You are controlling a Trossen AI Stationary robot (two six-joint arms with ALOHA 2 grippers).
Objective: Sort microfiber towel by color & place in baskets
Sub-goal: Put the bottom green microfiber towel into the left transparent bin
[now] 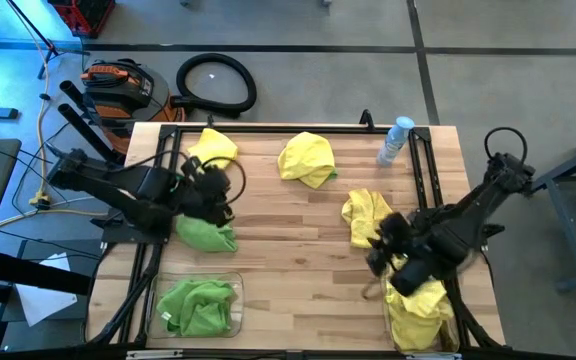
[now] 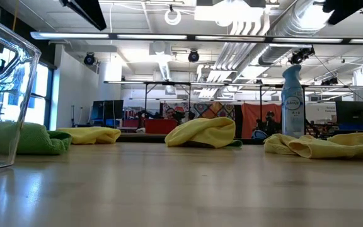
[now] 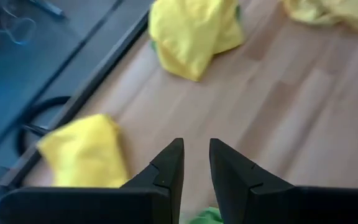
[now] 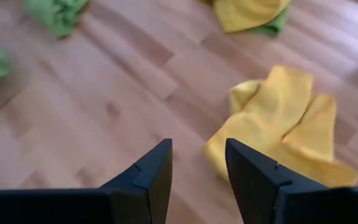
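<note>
Three yellow microfiber towels lie loose on the table: one far left (image 1: 213, 147), one far middle (image 1: 306, 158), one right of centre (image 1: 366, 213). A green towel (image 1: 206, 236) lies on the left, below my left gripper (image 1: 226, 200). That gripper is nearly closed with nothing between its fingers (image 3: 196, 144). The left basket (image 1: 233, 283) holds green towels (image 1: 198, 305). The right basket (image 1: 388, 322) holds yellow towels (image 1: 418, 310). My right gripper (image 1: 376, 260) hangs open and empty above the table (image 4: 197, 144), close to the right yellow towel (image 4: 278, 118).
A clear spray bottle with a blue cap (image 1: 396, 140) stands at the far right of the table, beside a black rail. The middle of the wooden table (image 1: 298, 250) is bare. The left basket's clear wall (image 2: 5, 94) stands close to the low camera.
</note>
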